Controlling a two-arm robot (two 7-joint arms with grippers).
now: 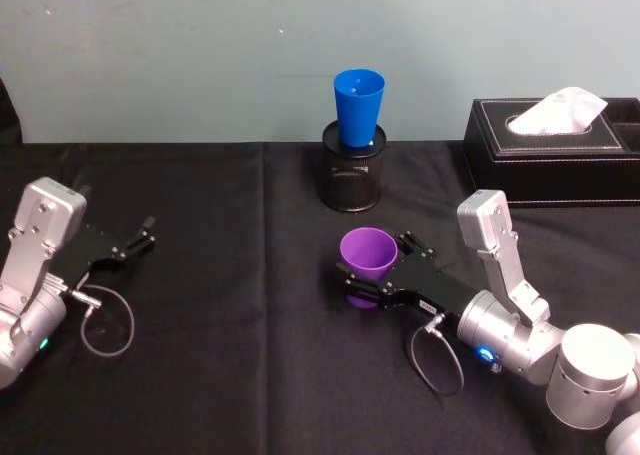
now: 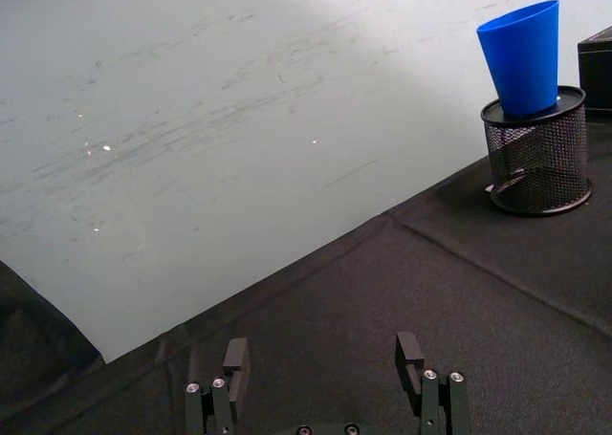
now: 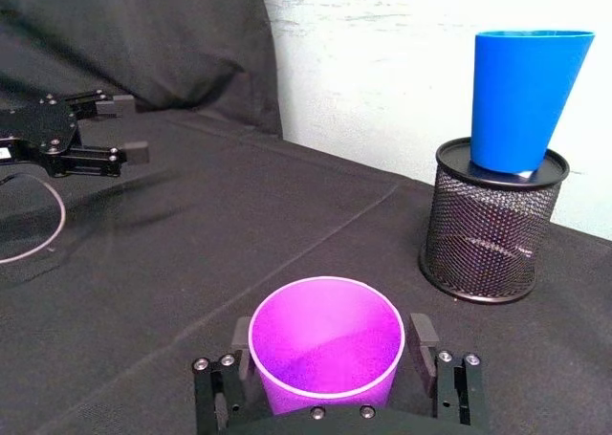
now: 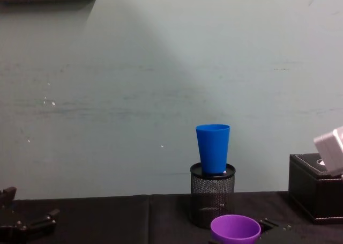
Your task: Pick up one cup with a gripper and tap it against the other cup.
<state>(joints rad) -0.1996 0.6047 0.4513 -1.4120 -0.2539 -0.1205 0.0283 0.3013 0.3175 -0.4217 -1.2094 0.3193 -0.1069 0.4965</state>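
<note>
In the lower right of the head view, the right end effector is open around the purple cup, a finger to each side; the cup stands upright, mouth open upward, just right of the frame's centre on the black-clothed bench. At mid-left, the left end effector hovers low with its fingers spread wide and nothing between them. Farther back, at upper centre, the blue cup sits upright on a black mesh pen holder, well apart from the purple cup. A black tissue box occupies the upper right.
</note>
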